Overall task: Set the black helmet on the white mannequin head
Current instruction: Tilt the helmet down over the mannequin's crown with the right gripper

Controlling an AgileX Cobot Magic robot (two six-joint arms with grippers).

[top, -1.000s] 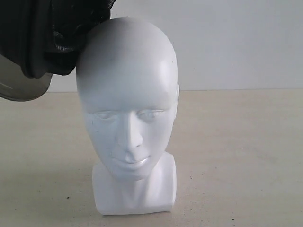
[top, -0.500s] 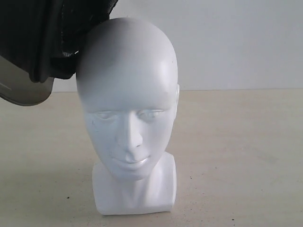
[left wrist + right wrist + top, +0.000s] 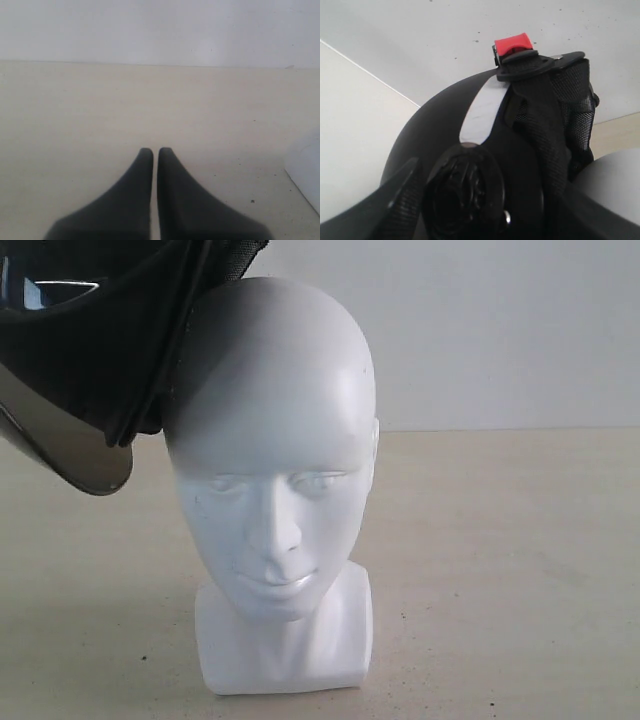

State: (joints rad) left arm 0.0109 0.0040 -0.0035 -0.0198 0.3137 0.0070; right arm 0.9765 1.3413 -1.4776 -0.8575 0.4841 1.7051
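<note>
Beige table [image 3: 500,540], and we're watching the black helmet [image 3: 90,350] leaning against the white mannequin head [image 3: 270,440] up top; left gripper [image 3: 155,151] pinched together, right gripper [image 3: 487,200] unclear.

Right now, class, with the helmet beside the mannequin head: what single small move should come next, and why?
Probably shift the black helmet sideways, toward the right of the exterior view, until its opening sits over the crown. It hangs tilted at the upper side of the white mannequin head, its visor lower than the bare crown, so lowering would likely jam.
</note>
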